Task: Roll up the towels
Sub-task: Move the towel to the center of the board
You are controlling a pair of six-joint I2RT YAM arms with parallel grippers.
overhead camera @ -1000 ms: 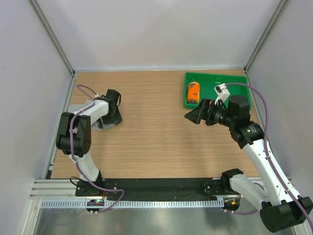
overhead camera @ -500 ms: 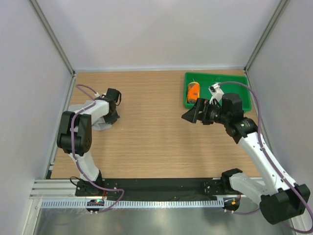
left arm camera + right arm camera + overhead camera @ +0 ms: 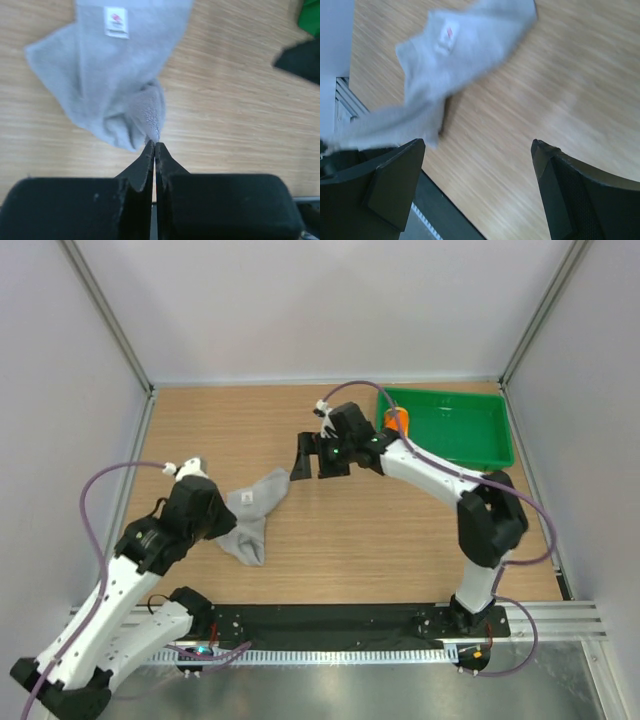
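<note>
The left fingers [image 3: 150, 156] are pressed together, pinching a puckered fold of the grey towel [image 3: 100, 85]. From that pinch the cloth spreads toward 11 o'clock in the left wrist view, with a small white label [image 3: 116, 21] bearing a red mark near its far edge. From above, the left fingers [image 3: 213, 512] sit at the towel's 9 o'clock side, and the grey towel [image 3: 252, 517] lies crumpled and stretched from 6 toward 1 o'clock on the worktop [image 3: 330, 540]. The right fingers [image 3: 304, 458] stand wide apart just beside its 1 o'clock corner; whether they touch it is unclear. In the right wrist view the cloth is blurred, beyond the right fingers [image 3: 390, 185]. The orange towel [image 3: 397, 420] sits at the 9 o'clock end of the green tray [image 3: 460, 435], partly hidden by the right arm. The worktop is pale wood grain, enclosed by plain white walls [image 3: 320, 310]. The towel looks soft and nubbly, the tray smooth.
</note>
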